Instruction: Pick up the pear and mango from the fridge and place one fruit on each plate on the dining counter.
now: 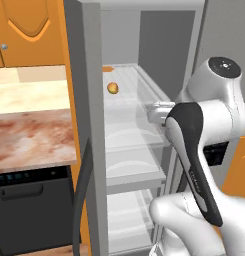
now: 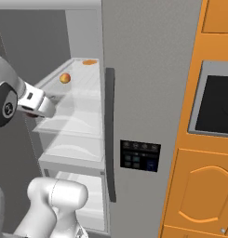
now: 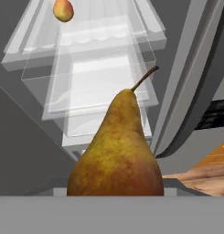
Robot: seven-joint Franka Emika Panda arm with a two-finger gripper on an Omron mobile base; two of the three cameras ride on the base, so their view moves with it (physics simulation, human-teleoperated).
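Observation:
The fridge [image 1: 144,45] stands open, its glass shelves [image 2: 73,116] showing. The pear [image 3: 115,155], brown-gold with a red blush and a thin stem, sits right in front of the hand camera, off the shelves, with my gripper [image 1: 156,112] shut on it. The gripper's fingers are hidden behind the fruit. In the right base view the gripper [image 2: 40,106] hangs just outside the shelf fronts. The mango [image 1: 112,88] lies on the upper shelf, farther in; it is also the small mango [image 2: 64,78] and, at the hand view's top left, the mango [image 3: 63,10]. The plates and dining counter are out of view.
A flat orange item [image 1: 108,69] lies at the back of the upper shelf. The open fridge door with its dark handle [image 1: 83,190] stands to the left, beside a marbled counter [image 1: 29,125] over a dishwasher [image 1: 29,200]. To the right are the other fridge door [image 2: 148,69] and orange cabinets [image 2: 204,186].

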